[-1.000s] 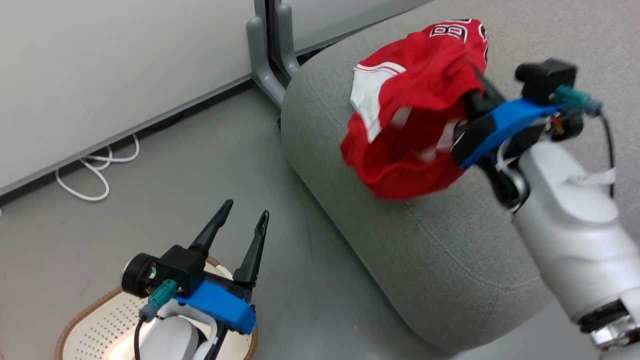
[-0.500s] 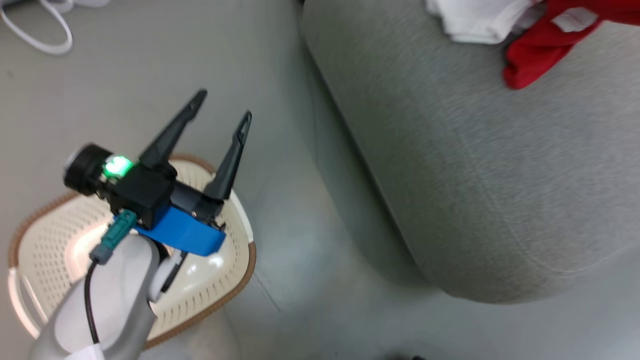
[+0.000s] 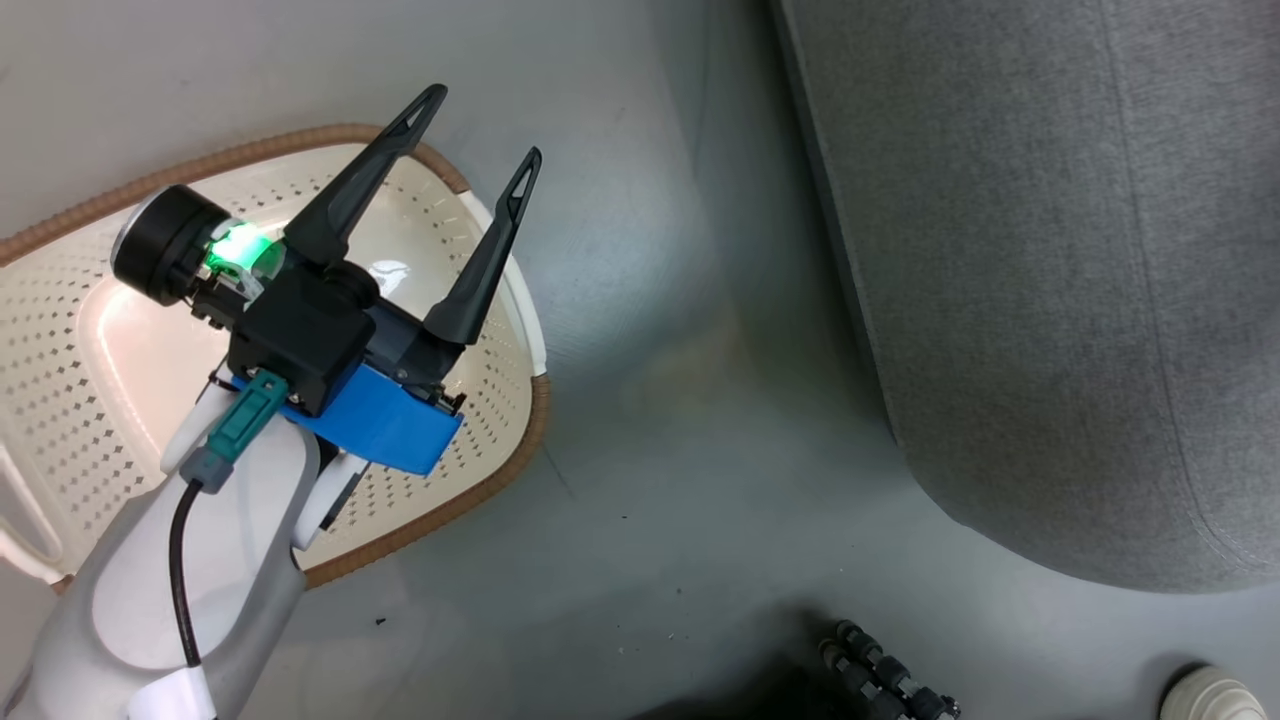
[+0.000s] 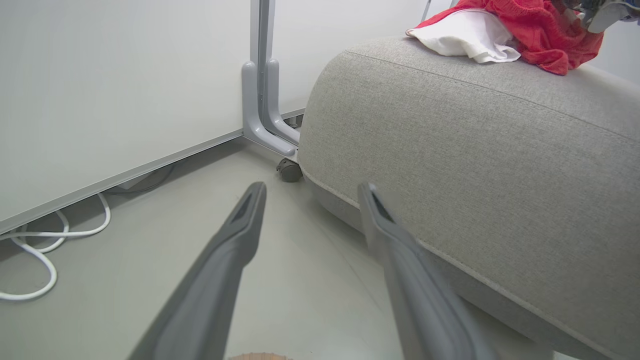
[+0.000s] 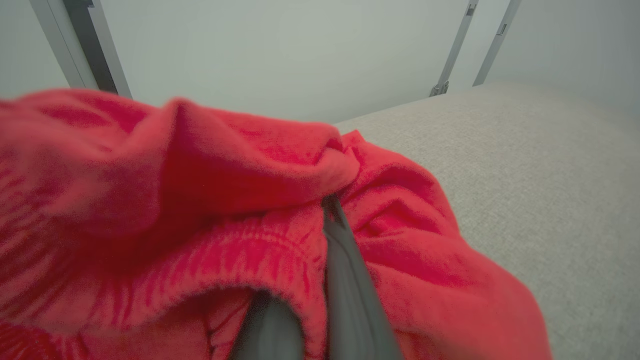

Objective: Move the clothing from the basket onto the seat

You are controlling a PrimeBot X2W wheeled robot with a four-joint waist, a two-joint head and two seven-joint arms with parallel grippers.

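Right jaws are clenched on the red clothing, bunched on top of the seat close to its rounded edge. Let go there and it should stay lying on the seat! Left jaws are spread wide with nothing in them, over the basket rim, and there's plenty of open seat further in.

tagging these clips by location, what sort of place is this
Likely an office or lab lounge, not a home: a big grey seat beside a white partition panel on a metal foot, a bare smooth floor, and a laundry basket set out on it.
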